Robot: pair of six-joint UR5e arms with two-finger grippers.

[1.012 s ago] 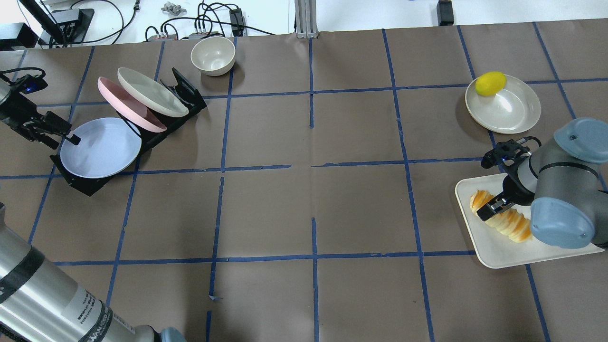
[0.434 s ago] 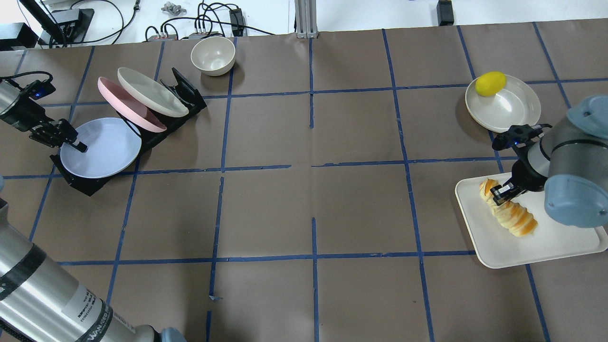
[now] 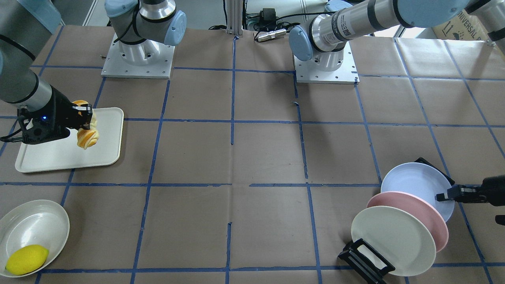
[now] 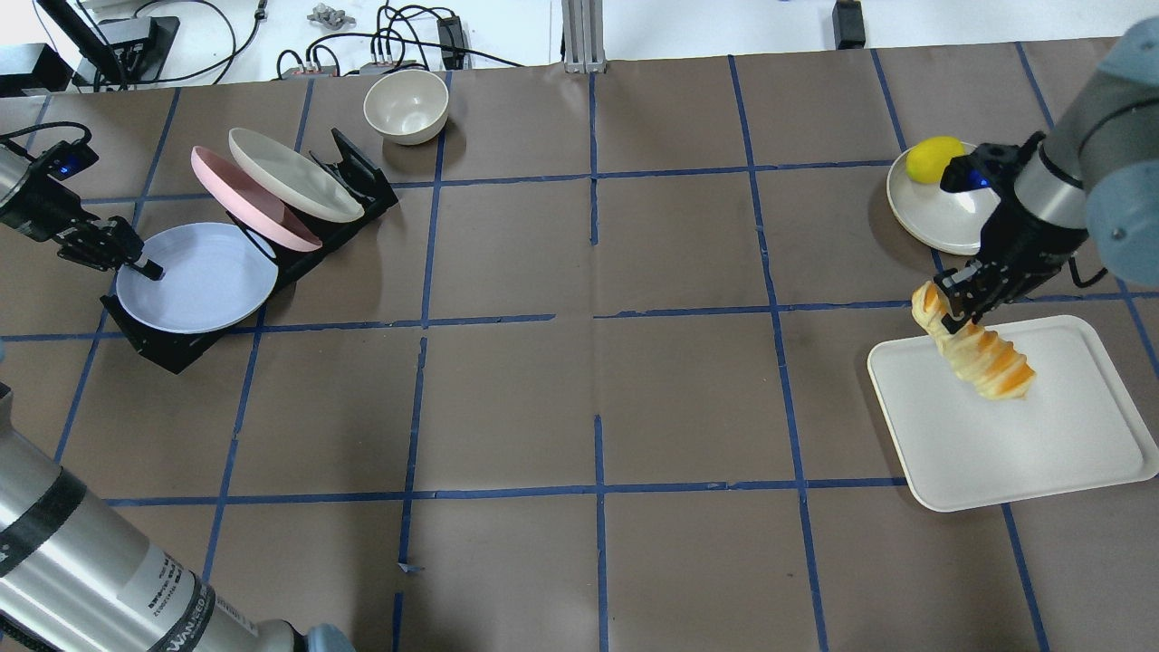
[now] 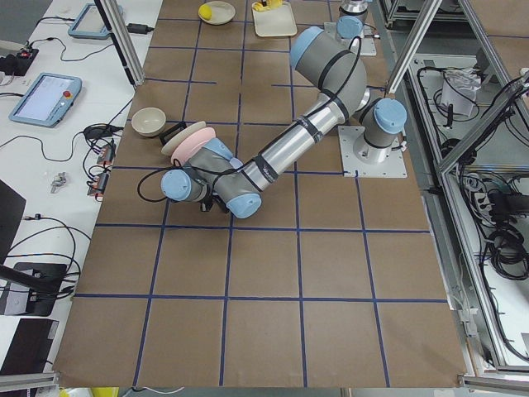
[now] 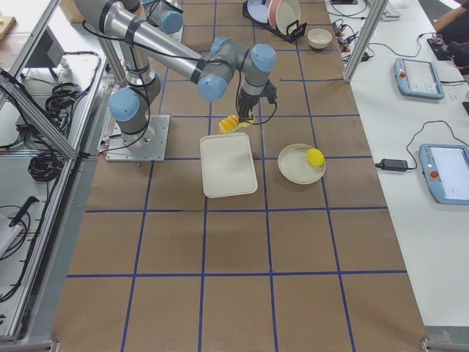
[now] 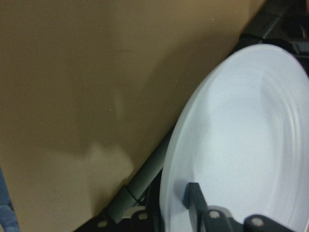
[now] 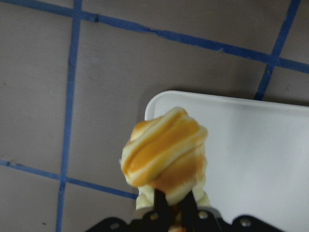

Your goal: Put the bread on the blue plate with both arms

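The blue plate runs off the left wrist view's right and bottom edges and hides one jaw of the left gripper, probably beneath its rim. The bread's gripped end is mostly hidden behind its own bulk in the right wrist view.

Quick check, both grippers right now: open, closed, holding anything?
Left gripper: closing on the rim of the blue plate.
Right gripper: closed on the bread, held above the white tray.

The right claw points down, clamped on one end of the bread. The left claw is closing on the blue plate's rim.
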